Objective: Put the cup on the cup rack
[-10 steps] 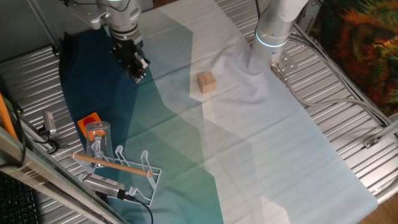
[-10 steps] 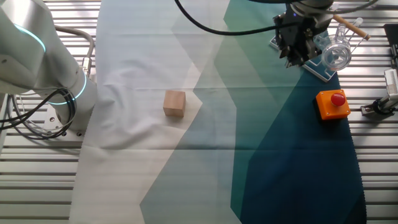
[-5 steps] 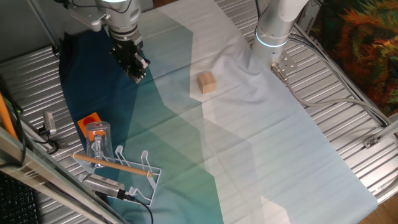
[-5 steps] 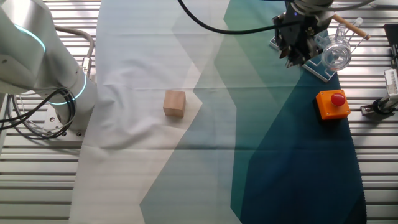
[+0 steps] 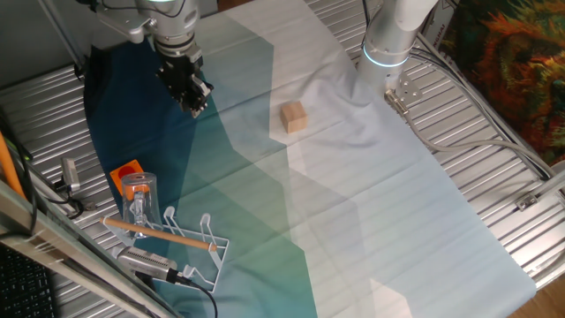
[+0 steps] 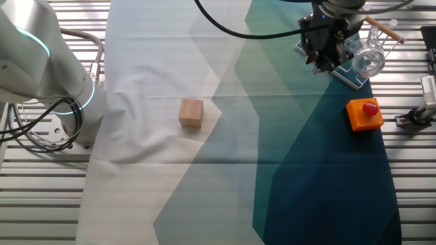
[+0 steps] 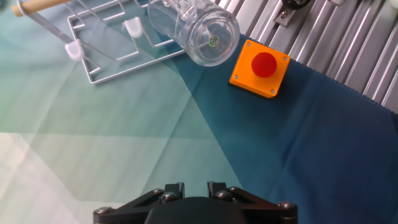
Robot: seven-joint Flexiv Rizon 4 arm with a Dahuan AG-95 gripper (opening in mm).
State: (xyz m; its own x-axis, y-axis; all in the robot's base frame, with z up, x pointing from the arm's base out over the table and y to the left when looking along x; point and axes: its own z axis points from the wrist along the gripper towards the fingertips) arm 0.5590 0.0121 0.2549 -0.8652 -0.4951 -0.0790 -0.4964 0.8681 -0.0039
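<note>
The clear cup point(image 5: 139, 196) hangs upside down on a prong at the end of the white wire cup rack point(image 5: 199, 243), beside the wooden rod point(image 5: 159, 234). In the other fixed view the cup point(image 6: 368, 61) sits over the rack point(image 6: 349, 76). In the hand view the cup point(image 7: 199, 28) shows its base, with the rack point(image 7: 99, 74) to its left. My gripper point(image 5: 199, 104) hangs above the teal cloth, well apart from the cup and rack, and holds nothing. It also shows in the other fixed view point(image 6: 322, 64). In the hand view point(image 7: 194, 186) its fingers stand slightly apart.
An orange block with a red button point(image 5: 126, 172) lies right beside the cup; it also shows in the hand view point(image 7: 260, 67). A tan wooden cube point(image 5: 293, 116) sits mid-cloth. A second white robot arm point(image 5: 388, 44) stands at the cloth's far edge. Cables and a clamp point(image 6: 428, 88) lie near the rack.
</note>
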